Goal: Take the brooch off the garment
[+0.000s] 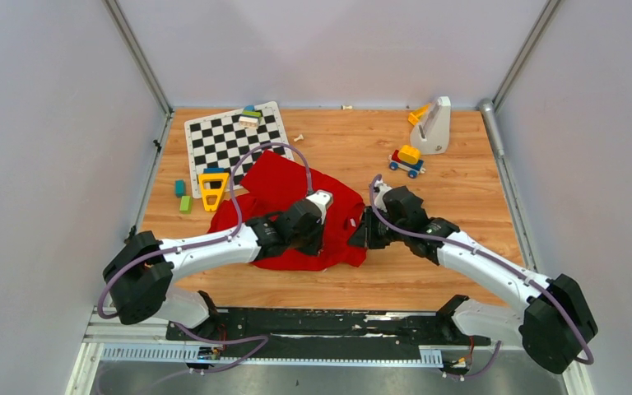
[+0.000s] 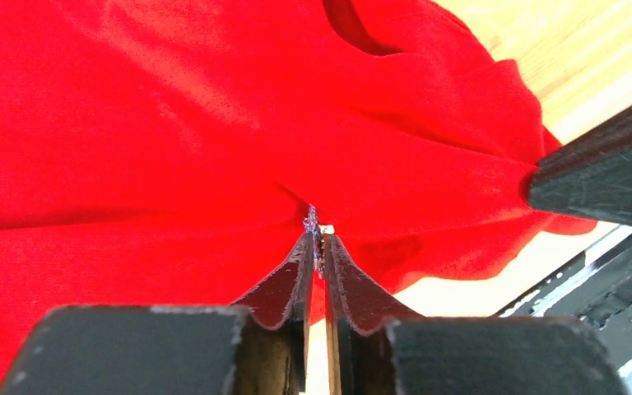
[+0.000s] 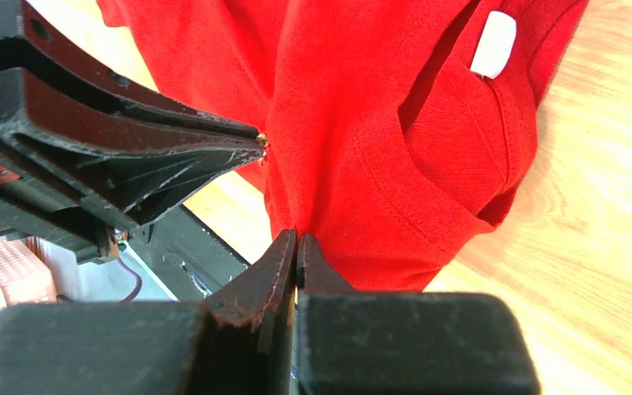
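The red garment (image 1: 284,185) lies bunched on the wooden table, between my two grippers. In the left wrist view the garment (image 2: 173,123) fills the frame. My left gripper (image 2: 318,234) is shut on the brooch (image 2: 311,219), a tiny sparkly thing pinned in a pucker of cloth. The right wrist view shows the left gripper's fingers (image 3: 173,156) with a small gold glint at their tips. My right gripper (image 3: 296,236) is shut on a fold of the garment (image 3: 362,123) just below that spot. From above, the left gripper (image 1: 327,240) and the right gripper (image 1: 359,234) sit close together at the cloth's right edge.
A checkerboard mat (image 1: 230,136) with small blocks lies at the back left. Near it are a yellow triangular toy (image 1: 212,189) and green blocks (image 1: 183,196). A toy car (image 1: 407,160) and a white stand (image 1: 434,125) sit at the back right. A white label (image 3: 494,43) shows on the garment.
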### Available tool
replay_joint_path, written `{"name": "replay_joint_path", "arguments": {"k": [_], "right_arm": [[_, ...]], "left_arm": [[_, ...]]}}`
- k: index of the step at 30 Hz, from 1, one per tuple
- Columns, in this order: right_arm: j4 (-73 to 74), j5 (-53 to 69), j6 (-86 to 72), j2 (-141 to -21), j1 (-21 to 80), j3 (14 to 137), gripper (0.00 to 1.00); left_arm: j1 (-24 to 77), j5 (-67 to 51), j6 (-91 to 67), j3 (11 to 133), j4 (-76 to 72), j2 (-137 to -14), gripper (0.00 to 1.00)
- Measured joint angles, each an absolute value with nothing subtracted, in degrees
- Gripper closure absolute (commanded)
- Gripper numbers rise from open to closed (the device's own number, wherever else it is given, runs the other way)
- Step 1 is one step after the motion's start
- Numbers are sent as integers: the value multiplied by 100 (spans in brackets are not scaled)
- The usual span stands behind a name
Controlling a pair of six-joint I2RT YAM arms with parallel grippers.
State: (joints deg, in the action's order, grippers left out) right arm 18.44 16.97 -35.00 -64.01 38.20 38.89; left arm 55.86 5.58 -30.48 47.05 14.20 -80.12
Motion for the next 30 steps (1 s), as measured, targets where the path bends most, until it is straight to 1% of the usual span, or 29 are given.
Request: {"name": "replay_joint_path", "arguments": {"k": [1,3,6,8,10,15,17,20,22,25,30], "right_arm": [[1844,1699,-3507,-6440,3820,3889,100],[1841,1704,-3529,-6523,3820,3885,100],[1839,1708,-3548,-6558,3820,3854,100],[1835,1723,-3551,-6558,3820,3852,100],[1831,1734,-3553,-6558,3820,3852,100],[1820,1752,-3566,-6558,3822,3850,100],[1815,1752,-3573,-6558,3822,3850,100],[1809,1758,-3583,-6573,3822,3850,100],[1765,1846,-3590,-6654,3824,3859,100],[1712,1990,-3592,-6871,3848,3933,100],[1647,2206,-3599,-7096,3999,4259,100]], "left_arm": [[5586,543,-3037,4698,1415,-8012,74],[5586,497,-3035,4674,1404,-8012,71],[5586,456,-3030,4602,1393,-8012,72],[5586,443,-3030,4584,1389,-8016,76],[5586,427,-3028,4582,1376,-8047,77],[5586,349,-3022,4582,1284,-8149,76],[5586,344,-3013,4582,1284,-8152,71],[5586,344,-2978,4582,1293,-8152,57],[5586,346,-2950,4580,1308,-8152,53],[5586,340,-2945,4578,1332,-8143,49],[5586,403,-2947,4528,1466,-7933,49]]}}
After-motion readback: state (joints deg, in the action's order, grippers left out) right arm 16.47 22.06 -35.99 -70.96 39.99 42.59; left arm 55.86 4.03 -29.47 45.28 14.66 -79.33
